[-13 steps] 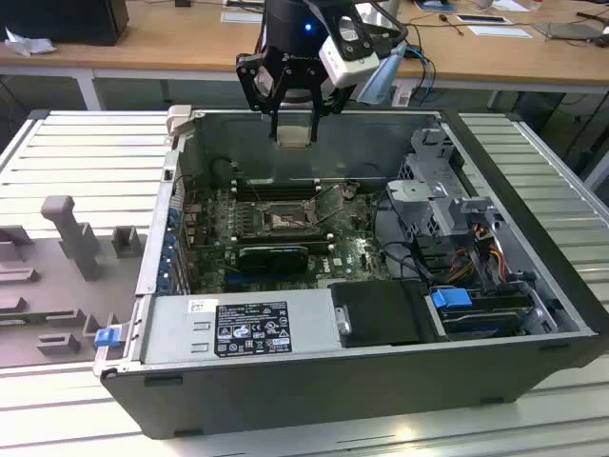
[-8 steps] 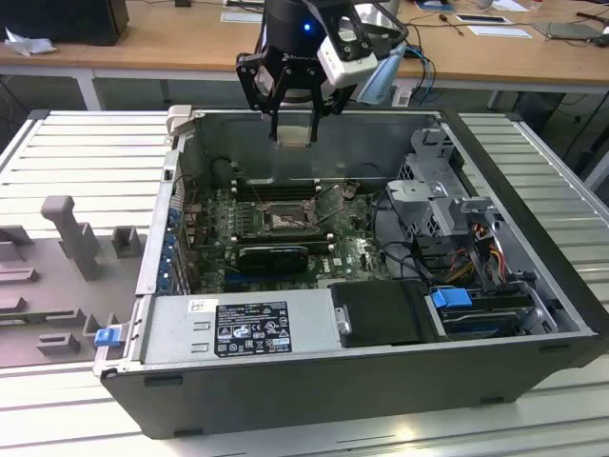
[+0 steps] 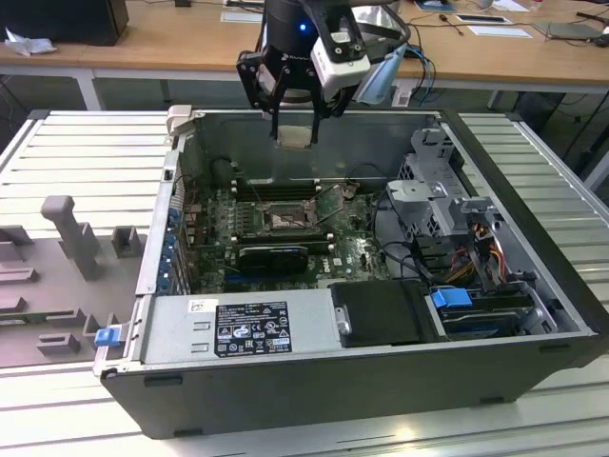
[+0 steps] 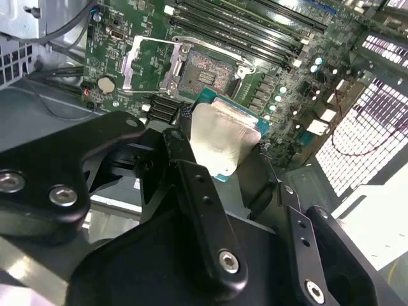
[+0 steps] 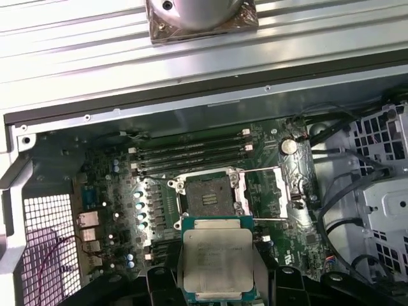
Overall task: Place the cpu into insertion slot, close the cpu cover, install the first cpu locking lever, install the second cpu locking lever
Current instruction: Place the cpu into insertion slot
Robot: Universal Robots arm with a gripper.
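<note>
Cpu point(image 5: 215, 260) hangs pinched by two opposite edges in the jaws, above the open computer case point(image 3: 314, 381) and well clear of the slot point(image 5: 208, 196), whose cover point(image 4: 171, 71) seems flipped open. I judge it light, stiff and fragile; the edges are the place to hold it, never the underside.

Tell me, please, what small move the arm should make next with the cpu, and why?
Probably carry it over and down toward the insertion slot, kept level: the tool holds the cpu above the case, off to one side of the slot, which lies bare with the cpu cover folded open beside it.
</note>
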